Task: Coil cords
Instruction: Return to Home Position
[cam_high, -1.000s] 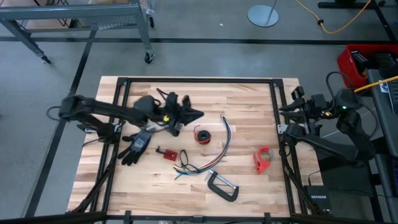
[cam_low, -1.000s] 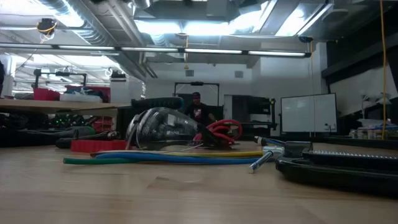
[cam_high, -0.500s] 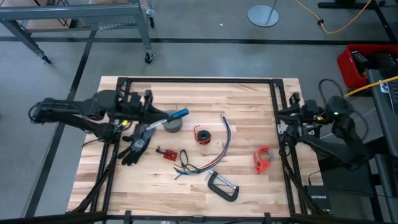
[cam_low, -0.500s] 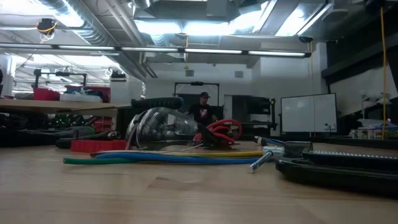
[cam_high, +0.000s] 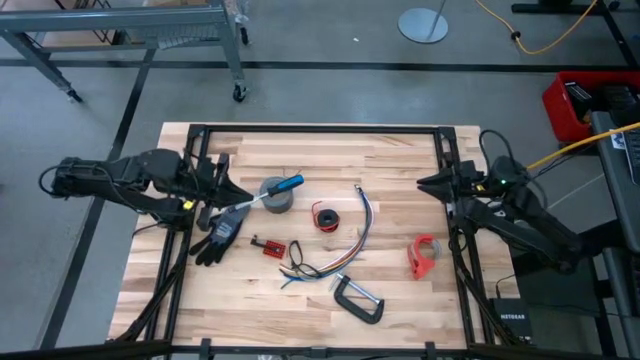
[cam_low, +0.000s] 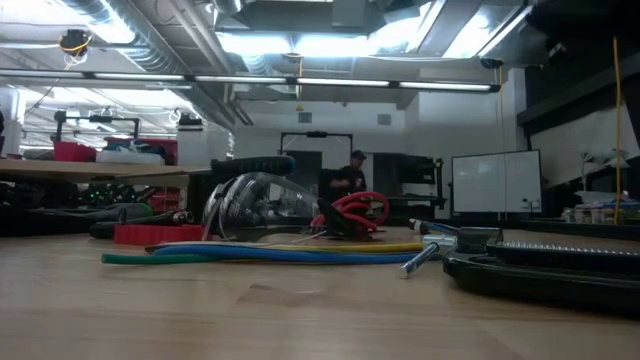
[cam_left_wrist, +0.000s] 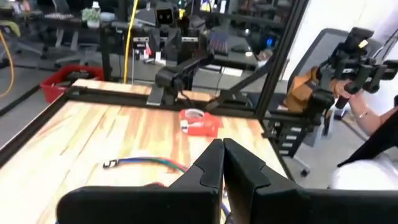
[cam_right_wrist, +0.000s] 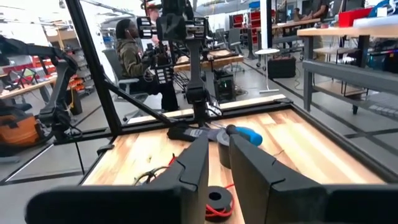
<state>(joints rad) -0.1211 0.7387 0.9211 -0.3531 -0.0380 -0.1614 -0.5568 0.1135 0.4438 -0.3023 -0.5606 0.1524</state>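
Observation:
The bundle of yellow, blue, green and purple strands lies in a curve on the table's middle; it also shows in the low view. The thin black wire lies tangled at the bundle's near end. The small red cord ring lies flat beside the bundle and shows in the right wrist view. My left gripper is shut and empty near the table's left edge. My right gripper is slightly open and empty, above the table's right edge, pointing at the ring.
A grey tape roll with a blue-handled screwdriver across it sits right of my left gripper. A black glove, a small red piece, a red tape dispenser and a C-clamp lie around the cords.
My left gripper has drawn back from over the tape roll toward the table's left edge, uncovering the roll and the screwdriver. My right gripper has come down over the table's right edge and still points across the table.

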